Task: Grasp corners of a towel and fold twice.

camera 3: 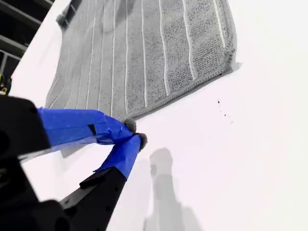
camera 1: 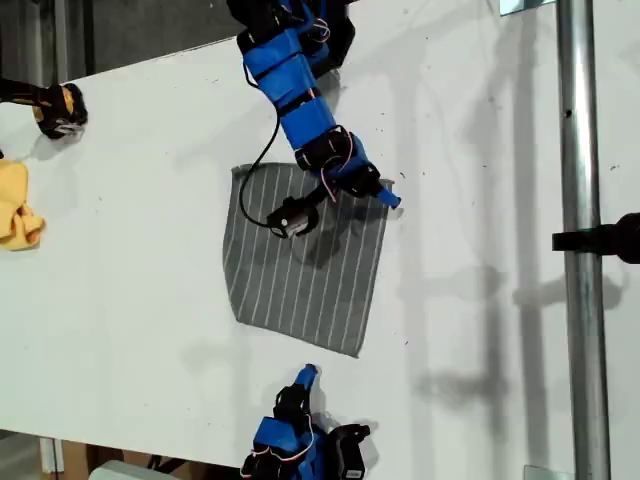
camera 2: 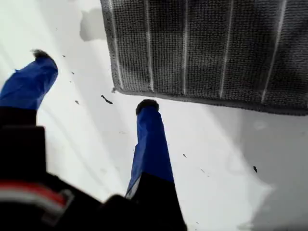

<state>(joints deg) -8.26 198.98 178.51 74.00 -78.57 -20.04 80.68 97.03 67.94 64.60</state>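
The grey, white-striped towel [camera 1: 290, 280] lies flat on the white table [camera 1: 150, 300]. My first gripper [camera 1: 378, 192] hangs open at the towel's far corner on the exterior view's right. In the first wrist view one fingertip [camera 2: 147, 106] sits just off the towel's edge [camera 2: 207, 98] and the other [camera 2: 43, 57] is out over bare table, with that corner [camera 2: 115, 88] between them. My second gripper [camera 1: 307, 373] is shut on nothing, a short way off the towel's near edge. The second wrist view shows its closed tips [camera 3: 134, 134] close to that edge and a near corner [camera 3: 229, 61].
A yellow cloth [camera 1: 15, 205] lies at the exterior view's left edge, with a black-and-orange object [camera 1: 60, 108] behind it. A metal pole [camera 1: 580, 300] with a black clamp [camera 1: 600, 238] runs down the exterior view's right. Small dark specks [camera 2: 106, 99] dot the table.
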